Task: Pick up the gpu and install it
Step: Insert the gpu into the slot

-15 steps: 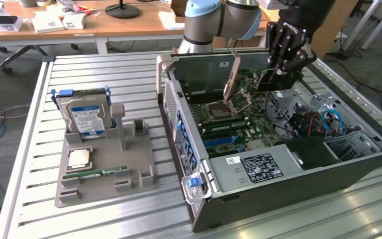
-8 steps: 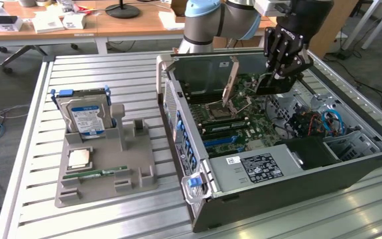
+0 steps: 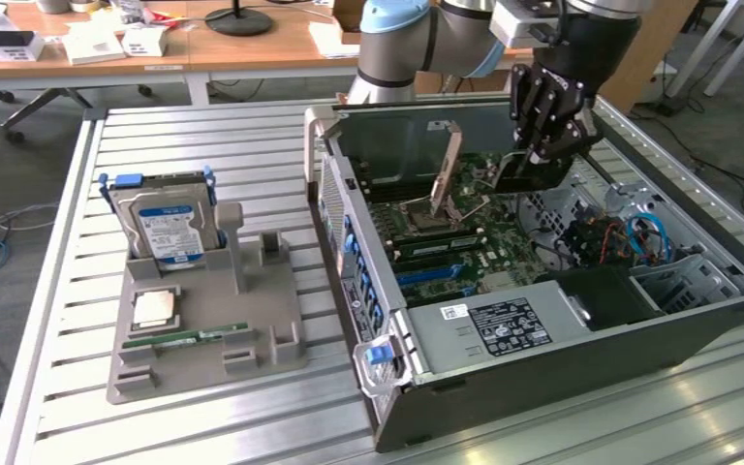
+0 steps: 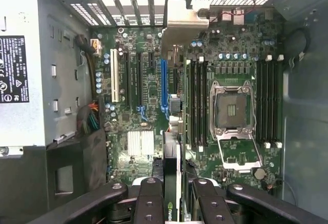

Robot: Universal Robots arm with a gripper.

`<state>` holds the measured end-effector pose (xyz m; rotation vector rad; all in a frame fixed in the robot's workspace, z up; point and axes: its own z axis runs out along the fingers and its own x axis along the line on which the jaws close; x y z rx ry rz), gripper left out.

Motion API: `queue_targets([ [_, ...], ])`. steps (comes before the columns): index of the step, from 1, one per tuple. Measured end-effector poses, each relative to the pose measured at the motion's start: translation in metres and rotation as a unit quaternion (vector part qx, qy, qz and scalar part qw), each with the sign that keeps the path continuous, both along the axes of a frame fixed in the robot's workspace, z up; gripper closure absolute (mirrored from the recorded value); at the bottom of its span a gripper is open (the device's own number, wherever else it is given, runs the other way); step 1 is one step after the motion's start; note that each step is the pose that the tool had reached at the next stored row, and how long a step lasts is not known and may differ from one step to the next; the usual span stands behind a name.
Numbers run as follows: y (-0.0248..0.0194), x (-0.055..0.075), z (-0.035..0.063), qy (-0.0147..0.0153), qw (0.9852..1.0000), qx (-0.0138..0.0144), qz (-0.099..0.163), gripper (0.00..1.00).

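Task looked roughly halfway: pick done, install not. The gpu [image 4: 169,209] was off the bench and inside the open PC case [image 3: 579,373], hanging edge-down above the motherboard [image 4: 148,106], not seated as far as I could judge. From the exterior view the card sat in the air in the case's far corner, a clear gap under it to the board. In the wrist view the card ran edge-on from the gripper toward the case's rear wall, its silver bracket [image 4: 179,21] close to the rear slot openings. Card lay just beside the long blue slot [image 4: 164,88], betw that slot and the RAM banks next to the open CPU socket [image 4: 229,108]; couldn't tell if it was truly lined up w/ any slot. Gripper [image 3: 550,145] was partway closed and clamped on the gpu's end farthest from the bracket, black fingers [image 4: 149,203] pressed on both faces of the card, logo visible betw them. Nothing else touched by it. Outside the case, on the exterior view's left of it, grey parts tray [image 3: 204,373] carried hard drive [image 3: 170,228] upright, a CPU [image 3: 155,308] and a RAM stick [image 3: 198,336] lying flat, well apart from the gripper.
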<state>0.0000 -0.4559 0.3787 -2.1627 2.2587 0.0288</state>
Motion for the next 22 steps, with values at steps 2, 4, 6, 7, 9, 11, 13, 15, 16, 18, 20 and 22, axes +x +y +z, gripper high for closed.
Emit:
queue_targets([
  [2, 0.0, 0.0, -0.0038, 0.0, 1.0, 0.0, 0.0, 0.74],
  [4, 0.0, 0.0, -0.0073, 0.0, 1.0, 0.0, 0.0, 0.74],
  [6, 0.0, 0.0, -0.011, 0.0, 1.0, -0.0001, 0.0, 0.74],
  [7, 0.0, 0.0, -0.0128, 0.0, 1.0, 0.0, 0.0, 0.74],
  [9, 0.0, 0.0, -0.0165, 0.0, 1.0, 0.0, 0.0, 0.74],
  [11, 0.0, 0.0, -0.0201, 0.0, 1.0, 0.0, 0.0, 0.74],
  [13, 0.0, 0.0, -0.0237, 0.0, 1.0, 0.0, 0.0, 0.74],
  [15, 0.0, 0.0, -0.0273, 0.0, 1.0, -0.0001, 0.0, 0.74],
  [16, 0.0, 0.0, -0.0291, 0.0, 1.0, 0.0, 0.0, 0.74],
  [18, 0.0, 0.0, -0.0327, 0.0, 1.0, 0.0, 0.0, 0.74],
  [20, 0.0, 0.0, -0.0365, 0.0, 1.0, 0.0, 0.0, 0.74],
  [22, 0.0, 0.0, -0.0401, 0.0, 1.0, 0.0, 0.0, 0.74],
])
